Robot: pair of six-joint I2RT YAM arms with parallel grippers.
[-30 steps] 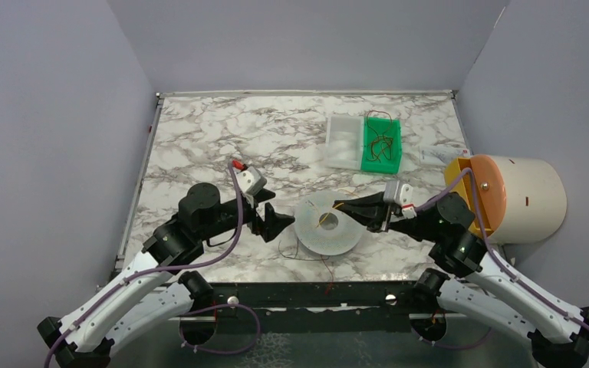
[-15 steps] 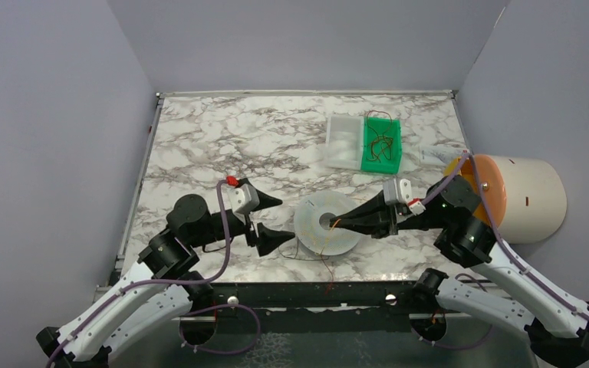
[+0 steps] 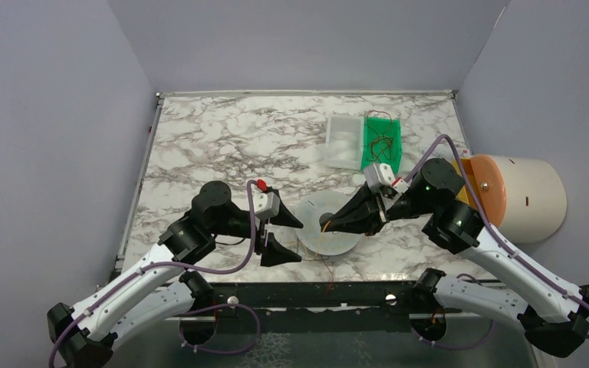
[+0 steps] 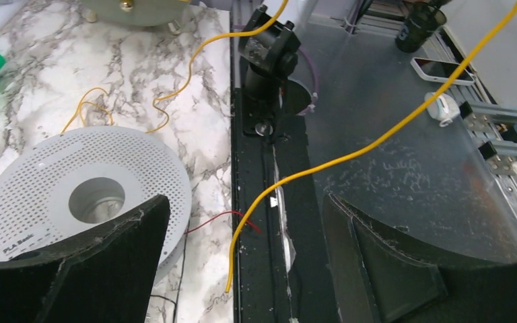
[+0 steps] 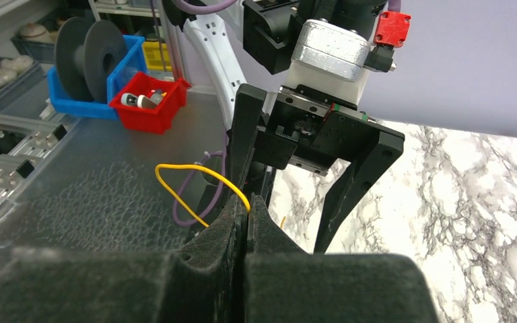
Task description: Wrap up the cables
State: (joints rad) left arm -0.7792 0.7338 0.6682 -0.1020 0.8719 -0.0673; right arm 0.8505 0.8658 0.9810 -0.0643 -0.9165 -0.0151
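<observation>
Yellow cable (image 4: 350, 156) — pinched in right tool (image 5: 248, 202) — slants diagonally beside spool (image 4: 40, 175).

Yellow cable (image 4: 231, 266), white perforated spool (image 4: 148, 161), grey-veined marble table (image 3: 222, 138), green tray (image 3: 396, 130)

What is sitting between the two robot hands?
The white spool lies flat between the open left gripper and the shut right gripper, which pinches a yellow cable. The top view shows it.
</observation>
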